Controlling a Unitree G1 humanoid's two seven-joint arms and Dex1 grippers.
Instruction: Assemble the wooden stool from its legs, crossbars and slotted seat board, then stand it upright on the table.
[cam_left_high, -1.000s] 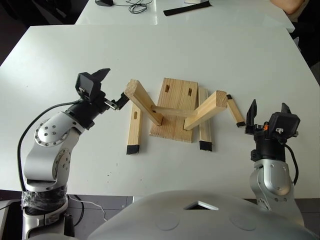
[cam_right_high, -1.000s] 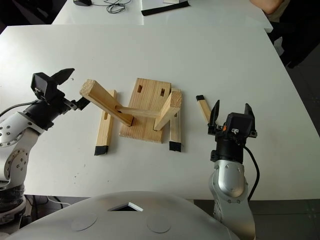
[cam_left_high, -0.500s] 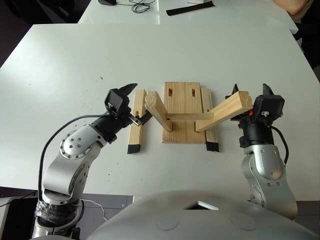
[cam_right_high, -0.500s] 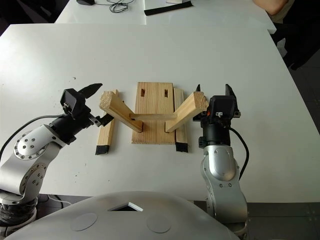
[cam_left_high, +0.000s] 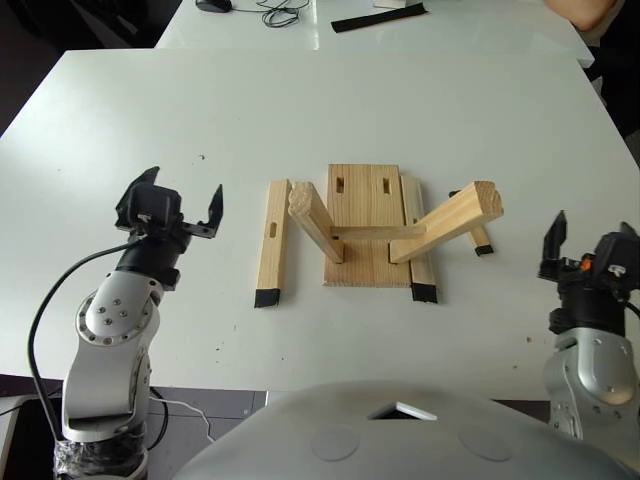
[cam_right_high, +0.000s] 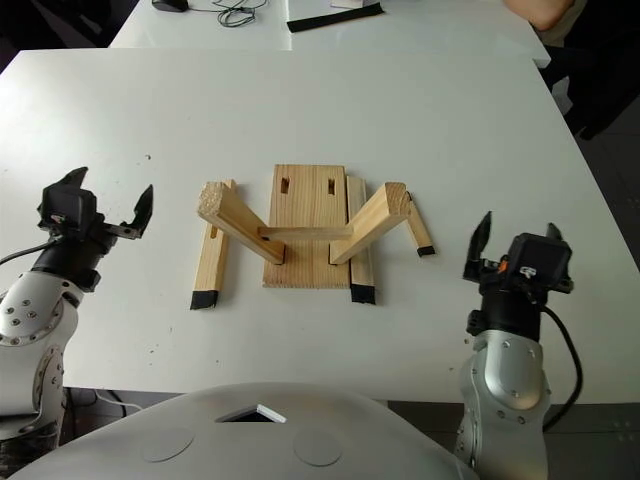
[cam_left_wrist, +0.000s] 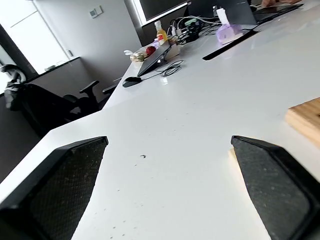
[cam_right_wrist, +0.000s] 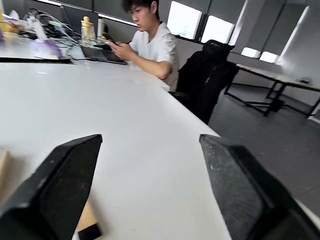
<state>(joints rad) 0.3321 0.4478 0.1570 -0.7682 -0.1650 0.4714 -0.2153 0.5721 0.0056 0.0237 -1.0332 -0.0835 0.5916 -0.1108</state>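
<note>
On the white table (cam_left_high: 300, 110): part-built stool, both grippers empty.
Eye views: seat board (cam_left_high: 365, 225) lies flat; two raised legs (cam_left_high: 455, 215), joined by a crossbar (cam_left_high: 380, 232), rest on it. Left gripper (cam_left_high: 184, 183) and right gripper (cam_right_high: 520, 228) stand spread, well apart from the wood. Left wrist view: fingers (cam_left_wrist: 60, 185) parted. Right wrist view: fingers (cam_right_wrist: 60, 175) parted, loose crossbar (cam_right_wrist: 86, 220) near.
</note>
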